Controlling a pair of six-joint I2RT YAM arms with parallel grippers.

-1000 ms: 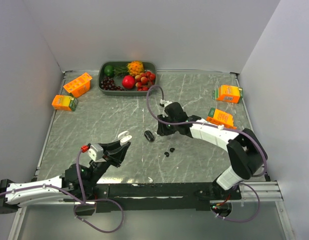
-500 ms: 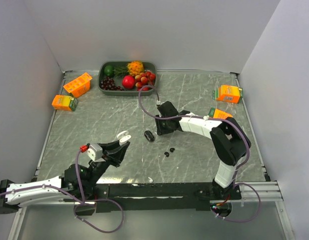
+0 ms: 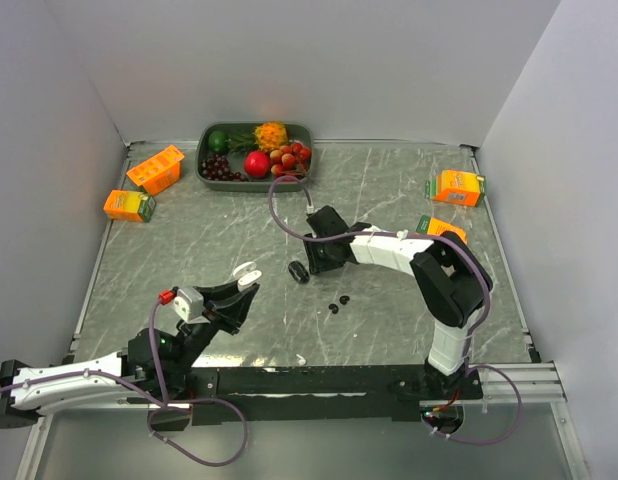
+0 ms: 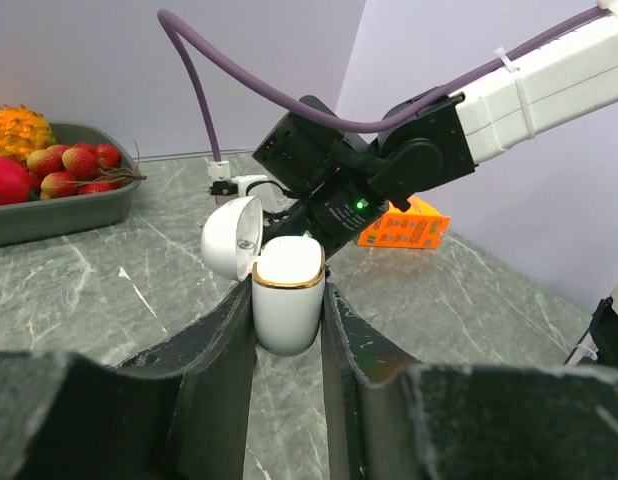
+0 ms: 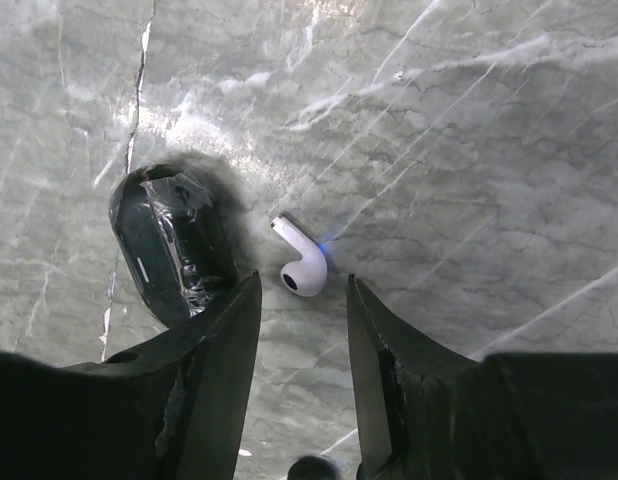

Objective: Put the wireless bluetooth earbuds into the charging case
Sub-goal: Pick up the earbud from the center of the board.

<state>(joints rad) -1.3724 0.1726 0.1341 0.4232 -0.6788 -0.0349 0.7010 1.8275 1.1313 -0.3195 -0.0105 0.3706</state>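
— Where's the white earbud (image 5: 301,270)?
— Near the worktop's (image 5: 469,150) middle, between the right claw's (image 5: 301,290) half-parted fingers, touching neither; a dark wrapped lump (image 5: 174,245) lies beside it.
— And the left claw (image 4: 287,312)?
— Clamped on the open-lidded charging case (image 4: 287,280).

— Where was the charging case (image 4: 287,300)?
— White, gold-rimmed, upright, clamped between the left fingers (image 4: 204,360), its lid (image 4: 232,236) flipped open.
— And the earbuds?
— One white earbud (image 5: 301,268) lay on its side on the desk (image 5: 469,150). Two small black earbuds (image 3: 333,308) sat close together, also on the desk.
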